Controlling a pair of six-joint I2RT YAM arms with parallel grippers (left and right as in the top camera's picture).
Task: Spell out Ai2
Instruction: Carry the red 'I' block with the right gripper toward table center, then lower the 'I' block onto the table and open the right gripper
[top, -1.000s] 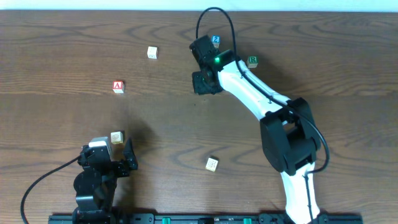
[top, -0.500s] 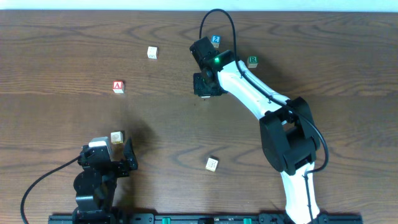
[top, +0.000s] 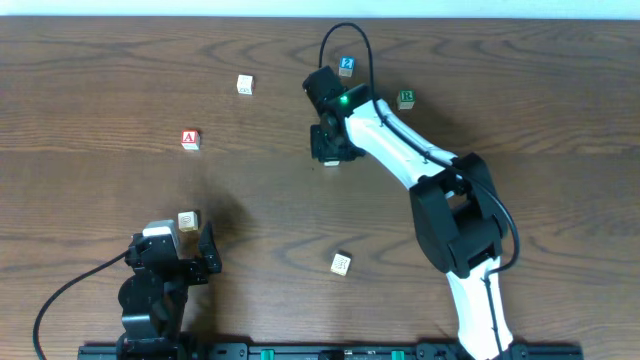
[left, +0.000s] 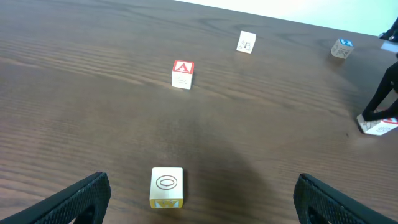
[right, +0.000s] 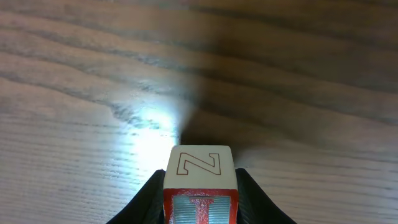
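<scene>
A dark brown worktop (top: 520, 100) with long wood grain fills nearly the whole overhead frame. A thin pale strip (top: 200, 8) runs along the top edge. In the right wrist view, a bright glare (right: 146, 127) lies on the wood at centre left.

A green R block (top: 405, 98) sits toward one o'clock on the worktop (top: 100, 80), an O block (top: 188, 220) toward eight.
</scene>
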